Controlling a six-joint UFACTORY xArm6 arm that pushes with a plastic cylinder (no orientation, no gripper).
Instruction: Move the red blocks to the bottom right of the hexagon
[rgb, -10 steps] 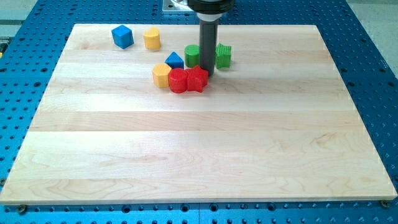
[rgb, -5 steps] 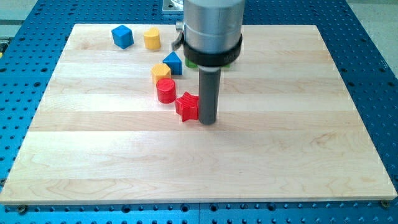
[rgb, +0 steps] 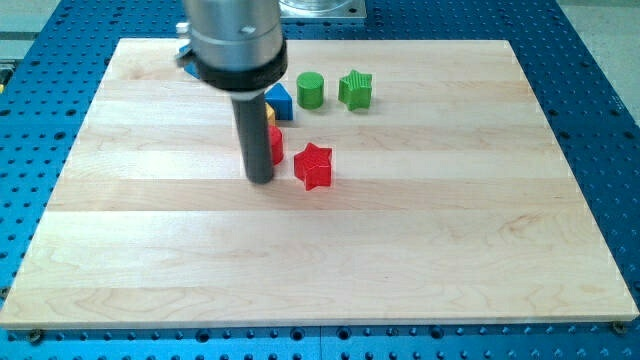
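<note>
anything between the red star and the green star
No block. In the camera view, only bare wooden board lies between the red star and the green star; the two stand apart.

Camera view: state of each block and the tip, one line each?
my tip: on the board, at the red cylinder's left.
red cylinder: mostly hidden behind the rod.
red star: flat, standing clear.
blue block: partly hidden.
green cylinder: upright.
green star: flat.

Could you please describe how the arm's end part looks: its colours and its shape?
The end effector is a wide silver-grey metal cylinder with a black band at its base. Below it hangs a straight, dark grey rod, and my tip is its plain blunt end. No cables or markings are visible.
</note>
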